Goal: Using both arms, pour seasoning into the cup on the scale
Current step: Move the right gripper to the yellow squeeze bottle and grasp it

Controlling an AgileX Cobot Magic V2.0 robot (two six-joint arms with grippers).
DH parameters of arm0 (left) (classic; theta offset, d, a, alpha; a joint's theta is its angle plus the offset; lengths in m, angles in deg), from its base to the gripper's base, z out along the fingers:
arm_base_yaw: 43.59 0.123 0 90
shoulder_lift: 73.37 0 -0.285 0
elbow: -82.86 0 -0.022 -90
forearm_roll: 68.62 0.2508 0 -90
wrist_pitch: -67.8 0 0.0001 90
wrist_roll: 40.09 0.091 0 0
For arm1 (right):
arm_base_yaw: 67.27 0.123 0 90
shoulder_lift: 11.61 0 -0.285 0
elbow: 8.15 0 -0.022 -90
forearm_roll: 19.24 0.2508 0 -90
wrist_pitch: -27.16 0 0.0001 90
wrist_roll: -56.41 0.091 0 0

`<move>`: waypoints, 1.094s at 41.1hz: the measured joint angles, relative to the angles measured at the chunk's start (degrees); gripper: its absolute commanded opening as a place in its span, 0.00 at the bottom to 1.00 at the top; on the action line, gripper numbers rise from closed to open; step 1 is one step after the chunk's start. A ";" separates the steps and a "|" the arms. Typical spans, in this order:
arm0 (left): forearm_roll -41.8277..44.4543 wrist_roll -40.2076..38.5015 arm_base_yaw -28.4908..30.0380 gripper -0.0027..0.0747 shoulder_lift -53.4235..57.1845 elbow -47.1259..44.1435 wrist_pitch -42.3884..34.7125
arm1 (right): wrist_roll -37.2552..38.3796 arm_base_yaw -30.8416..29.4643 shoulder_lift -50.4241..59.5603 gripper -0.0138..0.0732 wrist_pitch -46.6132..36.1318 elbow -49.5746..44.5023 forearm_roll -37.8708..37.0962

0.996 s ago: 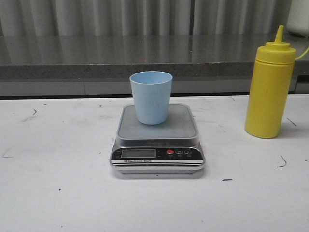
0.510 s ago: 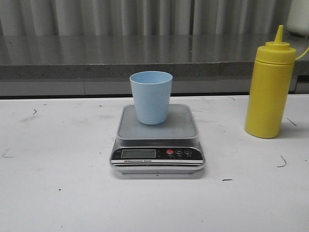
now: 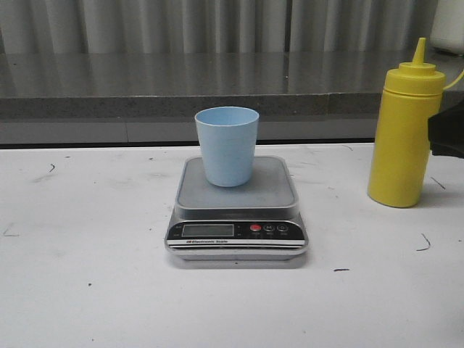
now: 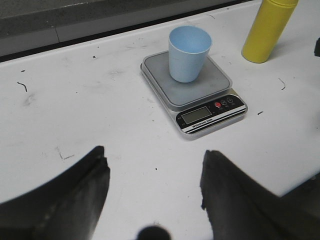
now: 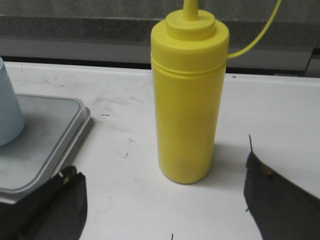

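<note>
Yellow, smooth and squeezable, the seasoning near the counter's right edge suits a gentle mid-body grip from the spread right gripper; left gripper also gapes.

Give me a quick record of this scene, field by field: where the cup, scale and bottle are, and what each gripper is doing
cup: pale blue cup, upright on the scale platform, looks empty
scale: scale mid-table, display facing the camera
seasoning: yellow bottle upright on the table, right of the scale, apart from it
left gripper: left gripper open, holding nothing, short of the scale
right gripper: right gripper open, fingers still short of the bottle, not touching it
table: white table
</note>
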State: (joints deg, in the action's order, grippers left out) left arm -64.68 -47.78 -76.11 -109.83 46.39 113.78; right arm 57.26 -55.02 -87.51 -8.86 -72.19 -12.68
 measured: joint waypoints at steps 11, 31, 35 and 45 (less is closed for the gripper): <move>0.00 0.00 0.00 0.56 0.00 0.00 0.00 | 0.00 0.00 -14.40 0.91 -15.02 1.88 0.00; 0.00 0.00 0.00 0.56 0.00 0.00 0.00 | 0.10 -0.46 -32.24 0.91 -19.24 12.93 3.16; 0.00 0.00 0.00 0.56 0.00 0.00 0.00 | 0.10 -0.46 -34.82 0.91 -19.56 14.72 4.37; 0.00 0.00 0.00 0.56 0.00 0.00 0.00 | 0.10 -0.58 -39.73 0.91 -19.82 19.24 6.42</move>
State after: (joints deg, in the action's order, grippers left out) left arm -64.68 -47.78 -76.11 -109.83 46.39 113.78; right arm 57.36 -55.60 -127.24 -28.68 -52.95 -6.26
